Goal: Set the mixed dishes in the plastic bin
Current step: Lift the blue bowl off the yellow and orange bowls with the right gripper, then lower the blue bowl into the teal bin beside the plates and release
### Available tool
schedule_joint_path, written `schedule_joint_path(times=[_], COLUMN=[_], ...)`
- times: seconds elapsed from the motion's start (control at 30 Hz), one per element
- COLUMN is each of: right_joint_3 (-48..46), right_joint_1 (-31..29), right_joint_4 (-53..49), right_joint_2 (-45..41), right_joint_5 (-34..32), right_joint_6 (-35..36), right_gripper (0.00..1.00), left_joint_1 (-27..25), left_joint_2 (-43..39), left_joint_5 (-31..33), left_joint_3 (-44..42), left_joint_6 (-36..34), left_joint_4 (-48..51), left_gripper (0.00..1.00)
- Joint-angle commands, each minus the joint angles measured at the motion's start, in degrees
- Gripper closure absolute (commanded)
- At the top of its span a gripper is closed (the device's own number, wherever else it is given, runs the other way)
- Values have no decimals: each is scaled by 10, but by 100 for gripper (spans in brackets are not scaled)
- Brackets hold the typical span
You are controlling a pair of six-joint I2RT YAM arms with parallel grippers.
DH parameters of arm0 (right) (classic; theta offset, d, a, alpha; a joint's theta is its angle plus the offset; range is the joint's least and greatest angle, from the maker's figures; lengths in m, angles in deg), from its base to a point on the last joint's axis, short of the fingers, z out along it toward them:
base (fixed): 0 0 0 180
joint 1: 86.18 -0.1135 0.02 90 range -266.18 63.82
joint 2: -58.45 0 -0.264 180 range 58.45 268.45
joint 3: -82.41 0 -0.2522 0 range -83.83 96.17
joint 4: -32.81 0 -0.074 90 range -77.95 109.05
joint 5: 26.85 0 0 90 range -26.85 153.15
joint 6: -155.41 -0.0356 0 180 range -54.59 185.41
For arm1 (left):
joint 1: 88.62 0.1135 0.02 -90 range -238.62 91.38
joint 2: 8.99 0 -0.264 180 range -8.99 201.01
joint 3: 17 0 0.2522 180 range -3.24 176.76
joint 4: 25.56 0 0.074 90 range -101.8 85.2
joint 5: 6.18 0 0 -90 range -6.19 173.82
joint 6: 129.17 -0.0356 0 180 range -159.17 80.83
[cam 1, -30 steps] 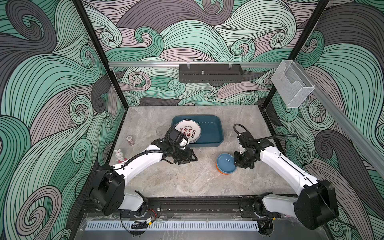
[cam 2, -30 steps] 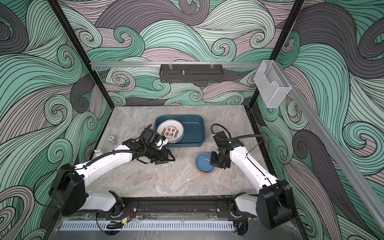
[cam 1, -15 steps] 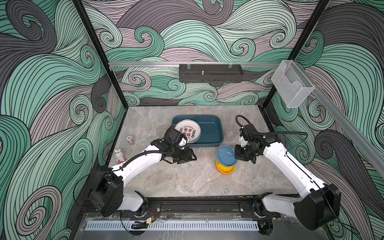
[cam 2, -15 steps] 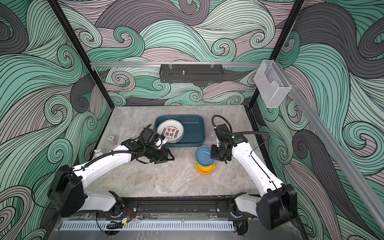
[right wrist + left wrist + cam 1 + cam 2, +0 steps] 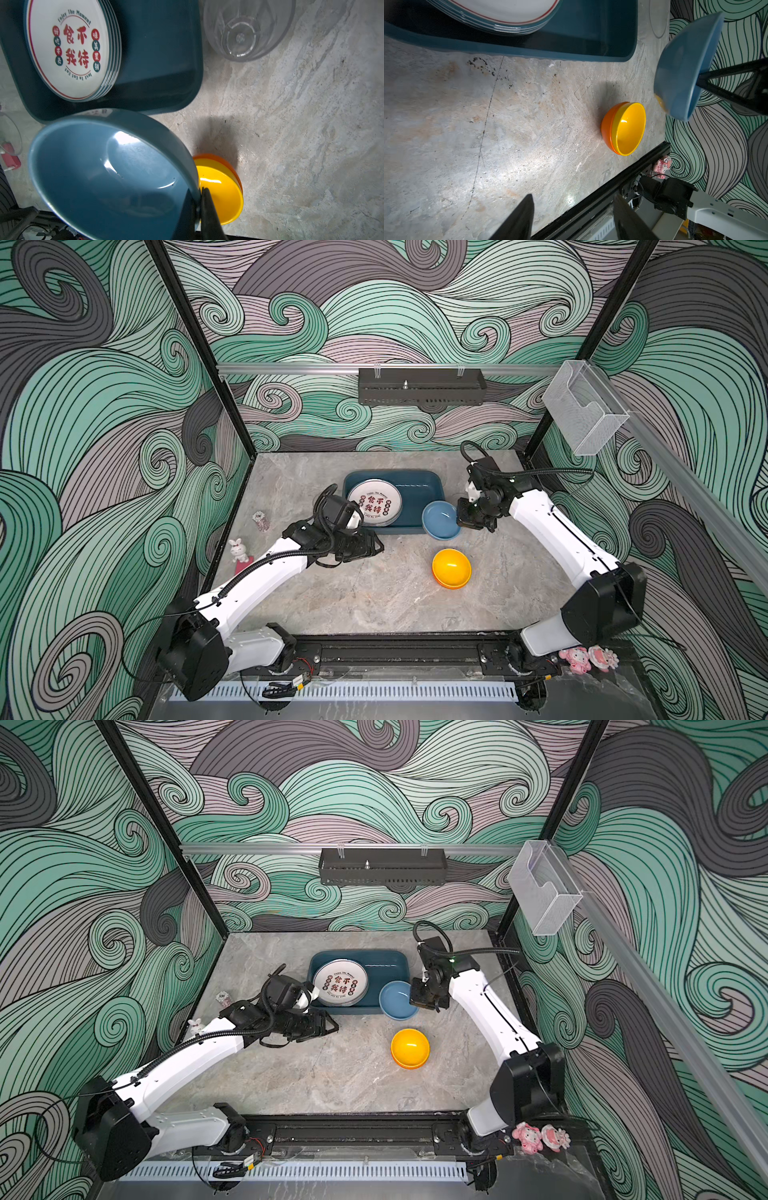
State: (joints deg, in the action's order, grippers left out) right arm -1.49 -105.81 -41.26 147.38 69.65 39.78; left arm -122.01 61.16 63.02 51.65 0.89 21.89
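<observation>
Clamping the blue bowl, the right gripper has raised it mid-frame off the yellow bowl beside the plastic bin; left gripper gapes.

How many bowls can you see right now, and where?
3. The blue bowl is pinched by its rim in the right gripper, lifted near the plastic bin's corner. The yellow bowl sits nested in the orange bowl on the table. None seem hidden.

Glossy blue bowl, yellow bowl, orange bowl. Plates: white, teal-rimmed, red ring and characters. Bin: dark teal. Counter: grey marbled. Walls: green, mauve, grey swirls.
</observation>
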Motion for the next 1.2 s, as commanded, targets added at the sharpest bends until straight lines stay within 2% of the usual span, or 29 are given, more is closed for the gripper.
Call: schedule_joint_path(times=[0.0,0.37,0.73,1.03,1.17], right_joint_3=[44,195,316,457,489], right_joint_1=[3,4,9,14,19], right_joint_4=[13,12,12,-32,-39], right_joint_2=[34,205,331,437,463], right_joint_5=[-7,-17,-23,-28,-33], right_joint_6=[-7,-25,-42,-43,-44], right_gripper=[100,100,100,100,100], left_joint_1=[10,24,30,32,34], left_joint_2=[-15,-35,-44,-47,-50], left_joint_5=[17,13,9,5,8], left_joint_3=[-7,-20,-38,-45,-48], left_joint_6=[-1,-4,3,8,11], left_joint_4=[23,33,35,46,48], left_gripper=[36,36,36,37,37])
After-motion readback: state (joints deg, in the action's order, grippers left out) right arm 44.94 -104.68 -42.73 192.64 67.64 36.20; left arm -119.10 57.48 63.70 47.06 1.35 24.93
